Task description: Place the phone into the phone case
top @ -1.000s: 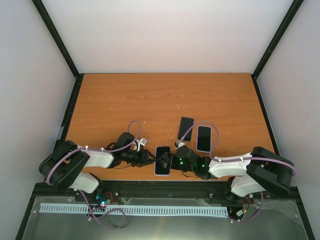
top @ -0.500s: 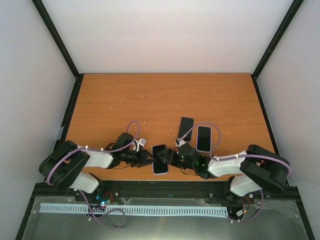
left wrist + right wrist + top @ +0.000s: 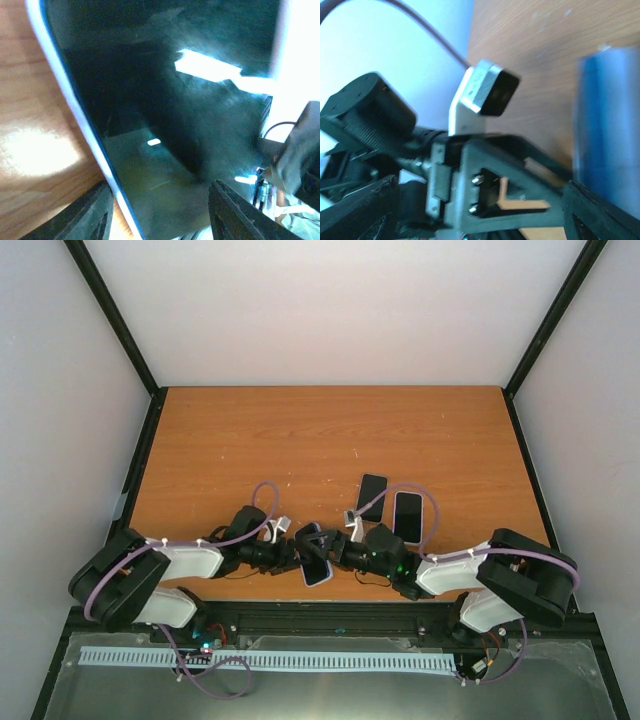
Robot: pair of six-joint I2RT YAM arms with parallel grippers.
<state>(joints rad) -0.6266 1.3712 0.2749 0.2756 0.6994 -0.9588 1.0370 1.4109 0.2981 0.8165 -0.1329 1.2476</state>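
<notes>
Phone (image 3: 315, 560) lies at the lower middle of the overhead view, tilted off square near the front edge of the table (image 3: 300, 440). It sits between the two arms' tips: the left gripper (image 3: 298, 556) meets it from the left and the right gripper (image 3: 338, 552) from the right. In the left wrist view its dark screen and pale rim fill the frame. The fingers (image 3: 95, 215) stand apart at the bottom, one just outside the rim and one over the glass; whether they clamp it I cannot tell. The right jaws stand wide with nothing seen pinched between them, and a blurred blue edge shows at the right of that view. Up and right of the phone lie a black slab (image 3: 371, 497) and a pale-rimmed slab (image 3: 407, 517), side by side; which is the case is unclear. The step looks like a hand-off or re-grip. To do it well, one gripper should pinch the long edges firmly before the other lets go. The phone should stay low over the table, then meet the case squared up, one end seated first, then pressed flat.
</notes>
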